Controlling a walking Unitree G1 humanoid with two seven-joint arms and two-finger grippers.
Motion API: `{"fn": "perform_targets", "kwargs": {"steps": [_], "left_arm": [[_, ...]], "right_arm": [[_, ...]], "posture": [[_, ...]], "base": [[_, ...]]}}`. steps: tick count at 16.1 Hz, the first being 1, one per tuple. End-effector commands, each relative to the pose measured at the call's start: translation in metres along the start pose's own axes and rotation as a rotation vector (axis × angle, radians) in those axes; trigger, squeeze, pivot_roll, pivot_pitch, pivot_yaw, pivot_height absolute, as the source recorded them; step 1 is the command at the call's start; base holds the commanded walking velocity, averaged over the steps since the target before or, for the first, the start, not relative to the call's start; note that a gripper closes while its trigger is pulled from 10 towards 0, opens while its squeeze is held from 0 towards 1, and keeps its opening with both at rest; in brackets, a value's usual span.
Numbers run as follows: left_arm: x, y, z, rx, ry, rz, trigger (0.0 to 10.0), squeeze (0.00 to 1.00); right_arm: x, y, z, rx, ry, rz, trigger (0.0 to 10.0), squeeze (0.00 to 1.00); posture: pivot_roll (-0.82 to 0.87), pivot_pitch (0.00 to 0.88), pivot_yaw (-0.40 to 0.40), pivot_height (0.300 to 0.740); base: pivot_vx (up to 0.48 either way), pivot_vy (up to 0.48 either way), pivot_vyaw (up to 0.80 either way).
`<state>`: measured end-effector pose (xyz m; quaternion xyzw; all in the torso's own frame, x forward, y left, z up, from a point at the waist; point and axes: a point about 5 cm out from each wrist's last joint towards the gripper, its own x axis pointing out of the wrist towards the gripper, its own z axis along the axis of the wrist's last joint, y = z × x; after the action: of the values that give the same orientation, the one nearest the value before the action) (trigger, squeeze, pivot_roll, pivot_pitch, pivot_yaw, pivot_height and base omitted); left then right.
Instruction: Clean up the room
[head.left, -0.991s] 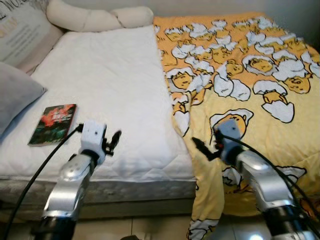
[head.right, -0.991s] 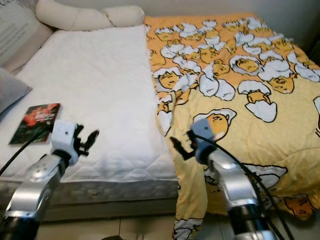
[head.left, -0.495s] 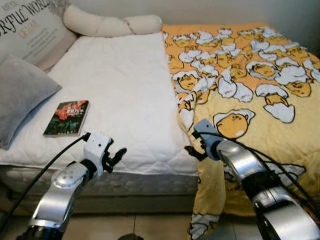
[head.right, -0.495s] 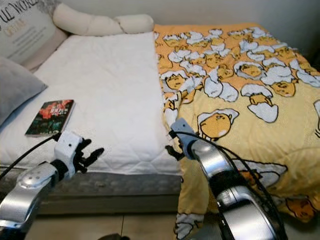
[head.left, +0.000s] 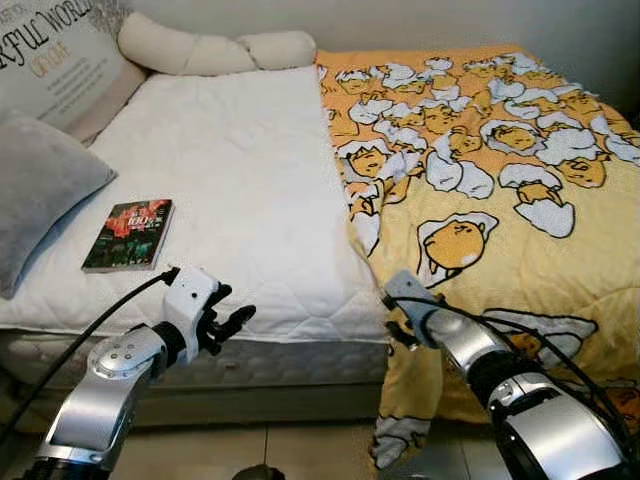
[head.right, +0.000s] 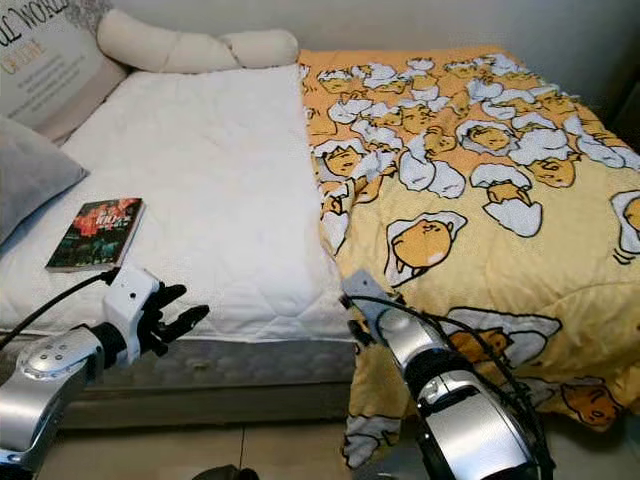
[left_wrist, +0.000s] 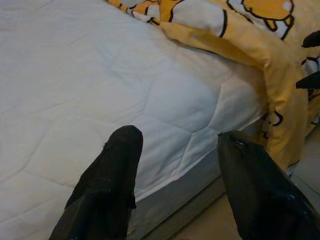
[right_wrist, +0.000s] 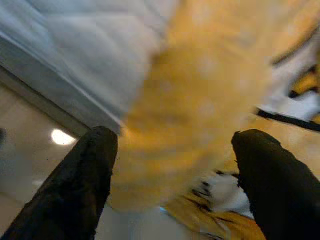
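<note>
A yellow blanket (head.left: 500, 200) printed with egg cartoons covers the right half of the bed, and its left edge hangs over the front of the white mattress (head.left: 230, 170). My right gripper (head.left: 392, 318) is open at that hanging fold, low by the bed's front edge. In the right wrist view the blurred yellow cloth (right_wrist: 200, 100) lies between the spread fingers (right_wrist: 95, 165). My left gripper (head.left: 232, 318) is open and holds nothing, hovering just before the mattress's front edge (left_wrist: 100, 75). A book (head.left: 128, 221) with a red cover lies on the mattress at the left.
A grey pillow (head.left: 35, 195) and a lettered cushion (head.left: 55, 55) sit at the bed's left. A long cream pillow (head.left: 210, 50) lies along the head. Tiled floor (head.left: 280, 450) runs below the bed front, and the blanket's corner hangs down to it.
The camera has shifted a little. My right gripper has dropped lower, down to the blanket's hanging edge at the bed front. The left gripper stays open near the mattress edge.
</note>
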<state>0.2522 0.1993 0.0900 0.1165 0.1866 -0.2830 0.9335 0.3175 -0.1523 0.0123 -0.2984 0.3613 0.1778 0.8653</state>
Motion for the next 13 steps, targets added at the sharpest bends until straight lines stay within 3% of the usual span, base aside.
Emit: {"fn": "perform_targets", "kwargs": {"steps": [1, 2, 3, 4, 5, 6, 8, 10, 11, 12, 13], "left_arm": [[-0.003, 0.003, 0.006, 0.021, -0.011, 0.009, 10.0, 0.0], [-0.004, 0.004, 0.008, 0.018, -0.021, 0.024, 10.0, 0.0], [-0.004, 0.005, 0.011, -0.006, -0.049, 0.068, 10.0, 0.0], [-0.003, 0.005, 0.012, -0.018, -0.058, 0.087, 10.0, 0.0], [0.001, 0.004, 0.013, -0.053, -0.087, 0.144, 10.0, 0.0], [0.011, -0.001, 0.019, -0.092, -0.142, 0.21, 10.0, 0.0], [0.015, -0.003, 0.021, -0.102, -0.165, 0.258, 10.0, 0.0], [0.016, -0.004, 0.02, -0.151, -0.172, 0.302, 10.0, 0.0], [0.017, -0.004, 0.02, -0.151, -0.174, 0.319, 10.0, 0.0], [0.016, -0.003, 0.019, -0.144, -0.178, 0.342, 10.0, 0.0], [0.015, -0.001, 0.019, -0.147, -0.182, 0.367, 10.0, 0.0]], "right_arm": [[-0.002, -0.016, 0.014, -0.018, -0.055, -0.084, 0.0, 0.0], [-0.003, -0.019, 0.018, 0.016, -0.077, -0.1, 0.0, 0.0], [-0.004, -0.022, 0.026, 0.108, -0.13, -0.116, 0.0, 0.0], [-0.004, -0.022, 0.029, 0.133, -0.152, -0.116, 3.3, 0.0], [-0.005, -0.021, 0.034, 0.222, -0.201, -0.101, 10.0, 0.0], [-0.01, -0.026, 0.041, 0.364, -0.322, -0.082, 10.0, 0.0], [-0.019, -0.036, 0.04, 0.414, -0.408, -0.118, 10.0, 0.0], [-0.042, -0.046, 0.035, 0.502, -0.527, -0.17, 10.0, 0.0], [-0.053, -0.047, 0.029, 0.515, -0.57, -0.192, 10.0, 0.24], [-0.063, -0.044, 0.025, 0.562, -0.62, -0.183, 10.0, 1.0], [-0.069, -0.04, 0.02, 0.599, -0.635, -0.169, 10.0, 1.0]], "posture": [[0.03, 0.0, 0.055, 0.74], [0.04, 0.0, 0.049, 0.74], [0.04, 0.0, 0.045, 0.74], [0.04, 0.0, 0.045, 0.74], [0.03, 0.0, 0.043, 0.74], [0.03, 0.0, 0.039, 0.74], [0.02, 0.0, 0.038, 0.74], [-0.01, 0.0, 0.045, 0.74], [-0.01, 0.0, 0.045, 0.74], [-0.02, 0.0, 0.044, 0.74], [-0.02, 0.0, 0.044, 0.74]], "base": [[0.0, 0.0, 0.0], [0.0, 0.0, 0.0], [0.0, 0.0, 0.0], [0.0, 0.0, 0.0], [0.0, 0.0, 0.0], [0.0, 0.0, 0.0], [0.0, 0.0, 0.0], [0.0, 0.0, 0.0], [0.0, 0.0, 0.0], [0.0, 0.0, 0.0], [0.0, 0.0, 0.0]]}}
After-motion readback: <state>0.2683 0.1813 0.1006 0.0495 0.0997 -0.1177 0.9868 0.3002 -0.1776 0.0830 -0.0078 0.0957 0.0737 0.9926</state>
